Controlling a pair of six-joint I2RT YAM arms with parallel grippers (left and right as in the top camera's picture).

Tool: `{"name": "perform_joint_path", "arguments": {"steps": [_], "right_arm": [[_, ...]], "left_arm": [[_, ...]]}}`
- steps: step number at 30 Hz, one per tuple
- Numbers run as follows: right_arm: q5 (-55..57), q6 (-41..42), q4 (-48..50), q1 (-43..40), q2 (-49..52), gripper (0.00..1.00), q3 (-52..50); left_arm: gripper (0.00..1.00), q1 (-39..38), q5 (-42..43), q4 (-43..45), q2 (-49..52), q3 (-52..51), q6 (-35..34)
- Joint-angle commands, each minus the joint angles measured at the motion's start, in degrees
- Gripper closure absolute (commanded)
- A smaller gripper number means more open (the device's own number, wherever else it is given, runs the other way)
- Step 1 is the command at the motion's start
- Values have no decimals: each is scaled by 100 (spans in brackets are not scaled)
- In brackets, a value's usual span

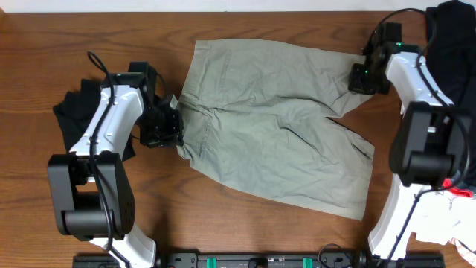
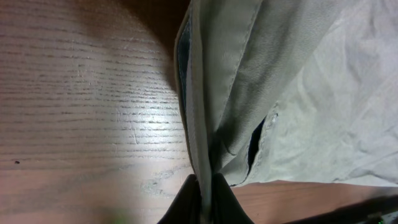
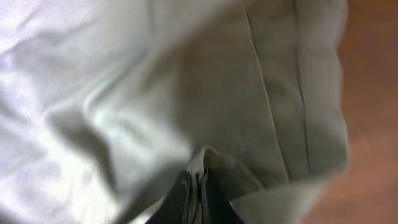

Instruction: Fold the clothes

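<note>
Wrinkled khaki-green twill shorts (image 1: 275, 141) spread on a grained wooden table (image 1: 30, 30); left gripper (image 1: 177, 123) pinches the waistband tightly, right gripper (image 1: 355, 74) pinches a stitched leg hem.

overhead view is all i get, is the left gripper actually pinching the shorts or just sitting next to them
Observer: The left wrist view shows the left gripper shut on a fold at the edge of the shorts, with cloth squeezed between its fingers.
Operator: and the right one, the arm blocks it for me
Observer: In the right wrist view the right gripper is shut on a small pinched-up ridge of cloth near a stitched hem.
Operator: did the left one catch the black garment too
Observer: No black cloth shows in the left wrist view, only khaki cloth in the grip and bare wooden table beside it.
</note>
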Motion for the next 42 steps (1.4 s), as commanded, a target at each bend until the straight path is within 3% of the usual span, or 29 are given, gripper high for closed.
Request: {"name": "perform_joint_path", "arguments": {"steps": [1,9,12,16,22,23,26,29,35,42], "right_arm": [[229,323,-658,-138,-962,97,118],[1392,356,-2339,-271,-1156,80,-33],[1541,356,-2310,-286,-1152,60,-254],[1493,345,-1801,-282,-1152,56,-376],[933,-66,-444,-282,-1060,58,-378],[708,-186,-278,-282,-1003,62,-378],[17,-339,-4,-280,-769,86,-378],[-619,-645,136,-247,-448,98,-378],[-520,-654,210,-157,79,98,-378],[-409,-651,938,-164,708,96,-376]], "left_arm": [[94,2,-11,4,11,15,-50],[94,4,-11,4,11,15,-48],[94,4,-11,4,11,15,-48],[94,2,-11,4,11,15,-48],[94,2,-11,0,11,15,-48],[94,2,-11,0,11,15,-50],[94,2,-11,2,11,15,-50],[94,2,-11,4,11,15,-48],[94,4,-11,7,11,15,-50],[94,2,-11,4,11,15,-48]]}}
